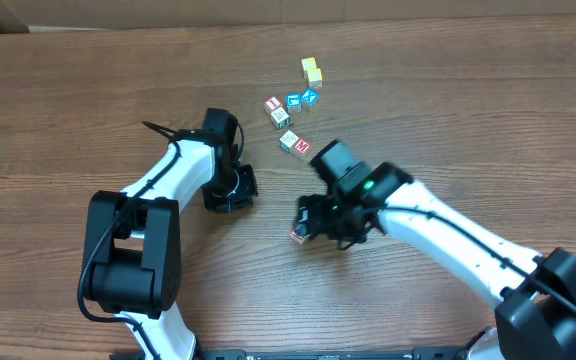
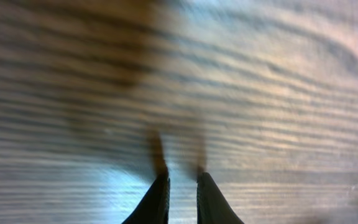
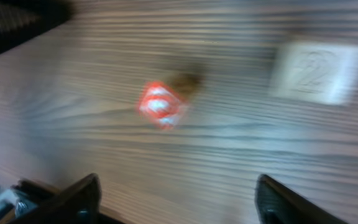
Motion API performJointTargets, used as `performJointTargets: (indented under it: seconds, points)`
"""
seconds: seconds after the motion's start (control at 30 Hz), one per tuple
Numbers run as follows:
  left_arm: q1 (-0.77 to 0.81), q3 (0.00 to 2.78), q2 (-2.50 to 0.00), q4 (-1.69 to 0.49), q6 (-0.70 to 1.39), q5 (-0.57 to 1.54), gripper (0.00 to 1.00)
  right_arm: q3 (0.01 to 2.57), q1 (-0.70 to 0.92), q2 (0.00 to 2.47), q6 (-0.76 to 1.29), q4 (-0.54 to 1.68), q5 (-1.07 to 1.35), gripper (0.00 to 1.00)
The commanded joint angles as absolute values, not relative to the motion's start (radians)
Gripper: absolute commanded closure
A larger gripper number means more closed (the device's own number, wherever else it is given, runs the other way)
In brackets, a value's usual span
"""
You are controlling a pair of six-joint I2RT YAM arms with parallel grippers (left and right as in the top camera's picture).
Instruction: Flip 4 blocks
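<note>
Several small letter blocks lie in a cluster at the back: a red-faced one (image 1: 274,103), a grey one (image 1: 280,117), a teal one (image 1: 288,140) and a red M block (image 1: 302,147). Another small red-and-white block (image 1: 296,235) lies at the tip of my right gripper (image 1: 311,218). In the right wrist view that gripper (image 3: 182,196) is open and empty, with a red-framed block (image 3: 160,104) on the table beyond it and a blurred pale block (image 3: 319,71) further right. My left gripper (image 1: 230,192) (image 2: 183,196) is shut to a thin gap over bare wood, holding nothing.
Two bright blue cubes (image 1: 302,99) and two yellow cubes (image 1: 312,71) sit just behind the letter blocks. The left arm's dark housing (image 3: 17,22) shows at the top left of the right wrist view. The wooden table (image 1: 88,110) stretches to the left.
</note>
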State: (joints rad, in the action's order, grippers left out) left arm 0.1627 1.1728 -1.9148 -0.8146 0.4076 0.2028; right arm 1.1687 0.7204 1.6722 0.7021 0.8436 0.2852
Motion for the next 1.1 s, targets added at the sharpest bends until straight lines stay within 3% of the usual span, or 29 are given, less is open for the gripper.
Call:
performJointTargets:
  seconds: [0.0,0.2,0.23,0.3,0.43,0.7,1.07]
  points:
    - [0.13,1.168,-1.924,-0.793,0.419,0.123,0.89,1.174,0.802,1.656,0.797,0.768,0.189,0.0]
    - [0.123,1.166,-1.924,-0.787,0.418,0.117,0.87,1.172,0.881,1.662,0.817,0.626,0.151,0.0]
    - [0.124,1.166,-1.924,-0.787,0.418,0.113,0.87,1.172,0.887,1.664,0.831,0.625,0.118,0.02]
    - [0.125,1.166,-1.924,-0.787,0.419,0.092,0.85,1.169,0.896,1.667,0.928,0.651,0.01,0.22]
    - [0.125,1.164,-1.924,-0.781,0.419,0.07,0.81,1.139,0.918,1.696,1.091,0.666,-0.168,0.25]
    - [0.125,1.137,-1.924,-0.749,0.419,0.07,0.79,1.131,0.967,1.816,1.157,0.567,-0.157,0.41]
    - [0.125,1.093,-1.924,-0.695,0.419,0.071,0.78,1.131,0.968,1.842,1.205,0.591,-0.209,0.43]
